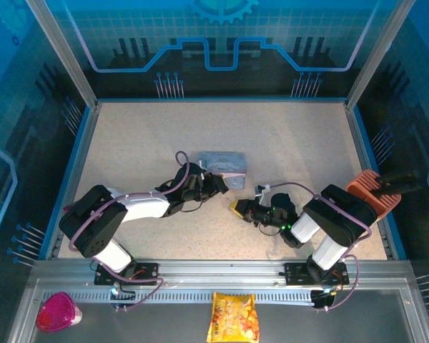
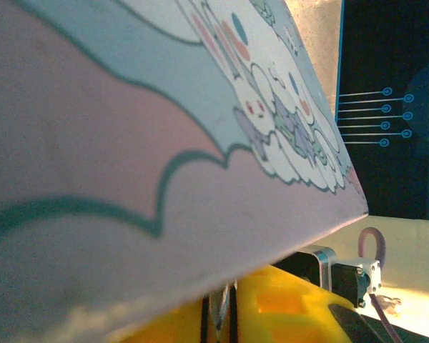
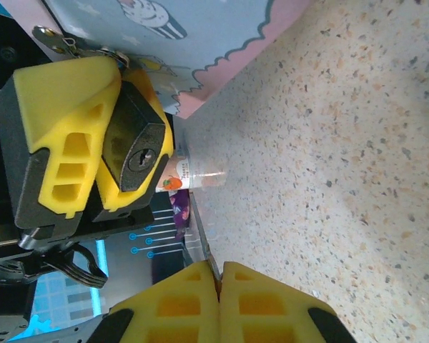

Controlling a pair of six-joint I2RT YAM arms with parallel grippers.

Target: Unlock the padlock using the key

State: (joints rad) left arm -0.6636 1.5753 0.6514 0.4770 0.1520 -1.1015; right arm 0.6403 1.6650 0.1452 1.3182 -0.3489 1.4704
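Observation:
My left gripper (image 1: pixel 216 184) is by the near side of the pale blue cartoon tin (image 1: pixel 222 163). In the right wrist view its yellow fingers (image 3: pixel 61 128) are shut on the dark padlock (image 3: pixel 137 148), keyhole facing my right gripper. A metal hasp at the tin's (image 3: pixel 200 32) edge sits just above the padlock. My right gripper (image 3: pixel 219 269) is shut on the key (image 3: pixel 214 269), a thin dark sliver poking from between the pads, a short way from the padlock. In the top view the right gripper (image 1: pixel 238 208) points left toward the left one. The tin (image 2: pixel 164 107) looms over the left gripper (image 2: pixel 229 304).
An orange holder with a dark handle (image 1: pixel 373 191) sits at the table's right edge. A pink object (image 1: pixel 57 311) and a yellow snack bag (image 1: pixel 233 318) lie on the front ledge. A small clear bottle (image 3: pixel 194 176) lies beyond the padlock. Blue walls enclose the speckled table (image 1: pixel 286 150).

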